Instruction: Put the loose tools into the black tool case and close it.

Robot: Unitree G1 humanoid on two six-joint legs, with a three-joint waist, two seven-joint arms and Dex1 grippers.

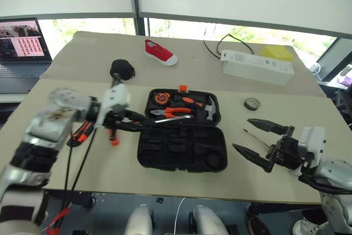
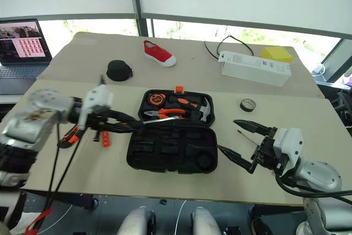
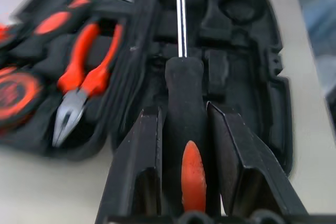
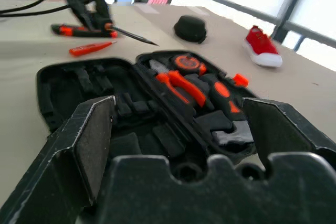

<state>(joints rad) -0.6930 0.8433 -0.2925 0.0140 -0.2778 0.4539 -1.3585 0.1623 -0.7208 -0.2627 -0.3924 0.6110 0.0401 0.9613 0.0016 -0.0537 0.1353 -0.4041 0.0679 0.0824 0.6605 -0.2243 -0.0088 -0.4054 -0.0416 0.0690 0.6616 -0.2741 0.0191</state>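
The black tool case (image 1: 181, 149) lies open mid-table. Its far half holds pliers (image 1: 170, 112), a tape measure and a hammer, and its near half is bare moulded slots. My left gripper (image 1: 135, 125) reaches in from the left, shut on a slim screwdriver (image 3: 182, 85) with a black-and-orange handle. The shaft points over the empty slots. The utility knife (image 1: 81, 131) and a small orange pointed tool (image 1: 114, 137) lie on the table left of the case. My right gripper (image 1: 242, 134) hovers open, right of the case. A thin dark rod (image 1: 257, 138) lies on the table beneath it.
Behind the case are a black round pouch (image 1: 122, 70), a red shoe (image 1: 160, 52), a white box (image 1: 257, 66) and a yellow block (image 1: 277, 53). A tape roll (image 1: 252, 103) lies right of the case. A laptop (image 1: 22, 45) stands far left. Cables hang from my left arm.
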